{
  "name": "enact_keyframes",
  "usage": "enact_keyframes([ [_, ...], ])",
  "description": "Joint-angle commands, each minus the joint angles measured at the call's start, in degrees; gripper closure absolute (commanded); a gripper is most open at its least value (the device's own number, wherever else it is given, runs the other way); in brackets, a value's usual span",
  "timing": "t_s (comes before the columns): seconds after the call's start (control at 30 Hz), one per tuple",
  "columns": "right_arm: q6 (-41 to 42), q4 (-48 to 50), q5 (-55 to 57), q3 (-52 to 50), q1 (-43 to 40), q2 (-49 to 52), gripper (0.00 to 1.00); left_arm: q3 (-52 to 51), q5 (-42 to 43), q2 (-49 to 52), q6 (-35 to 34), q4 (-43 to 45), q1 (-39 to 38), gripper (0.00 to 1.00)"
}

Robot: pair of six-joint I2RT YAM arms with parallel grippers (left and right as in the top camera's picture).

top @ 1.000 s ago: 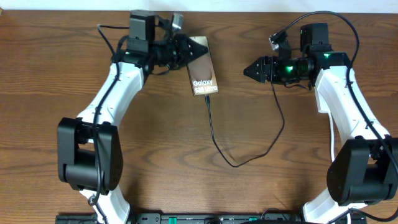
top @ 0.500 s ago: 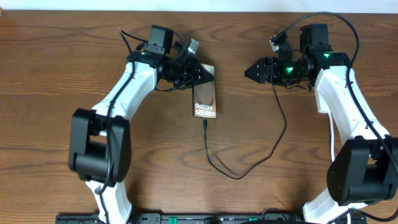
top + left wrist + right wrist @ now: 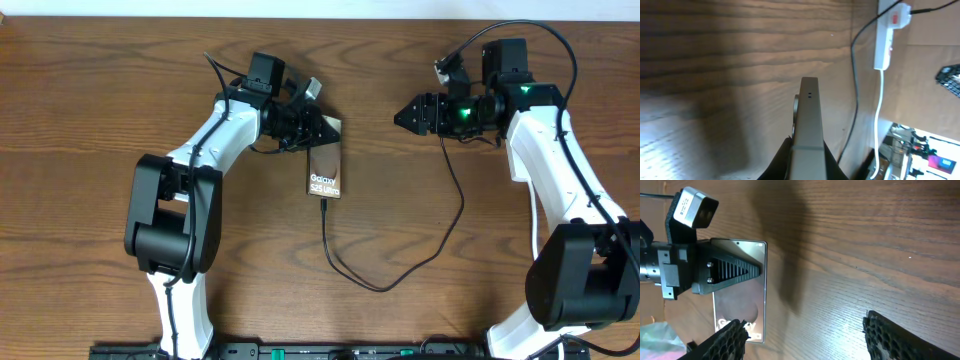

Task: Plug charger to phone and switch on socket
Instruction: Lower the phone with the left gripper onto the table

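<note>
The phone (image 3: 325, 168) is held above the table with its white lettering facing up. My left gripper (image 3: 318, 128) is shut on its far end. In the left wrist view the phone (image 3: 809, 115) shows edge-on between the fingers of my left gripper (image 3: 807, 162). The charger cable (image 3: 380, 287) meets the phone's near edge, loops toward the front and runs up to the right. The socket (image 3: 887, 35) is a white strip with a red switch, seen in the left wrist and overhead views. My right gripper (image 3: 400, 115) is open and empty to the right of the phone (image 3: 740, 295).
The socket's white cord (image 3: 880, 110) runs beside the black cable (image 3: 855, 75). The right wrist view shows my left gripper (image 3: 730, 272) on the phone and my own right gripper (image 3: 805, 340) spread wide over bare wood. Clutter (image 3: 920, 150) lies beyond the table edge.
My left gripper has carried the phone toward the front of the table. The cable loop has shifted forward with it. My right arm has not moved.
</note>
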Motion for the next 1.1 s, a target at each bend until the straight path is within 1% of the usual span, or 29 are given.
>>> enact_keyframes([
  [0.0,-1.1,-0.2,1.1,0.9,1.0,-1.5,0.25,1.4,-1.4,1.0,1.1,0.1,-0.3,0.93],
  [0.37,-1.5,-0.2,1.1,1.0,2.1,-1.5,0.24,1.4,-2.2,5.5,0.9,0.7,-1.5,0.93],
  [0.53,-1.4,-0.2,1.1,1.0,2.1,-1.5,0.24,1.4,-2.3,5.7,0.9,1.2,-1.7,0.93],
  [0.63,-1.4,-0.2,1.1,1.0,2.1,-1.5,0.24,1.4,-4.2,5.7,0.9,1.3,-1.7,0.93],
  [0.9,-1.4,-0.2,1.1,1.0,2.2,-1.5,0.24,1.4,-5.3,6.3,0.4,1.4,-2.0,0.93],
  [1.07,-1.4,-0.2,1.1,1.0,2.2,-1.5,0.23,1.4,-5.3,6.5,-1.7,1.4,-2.1,0.93],
])
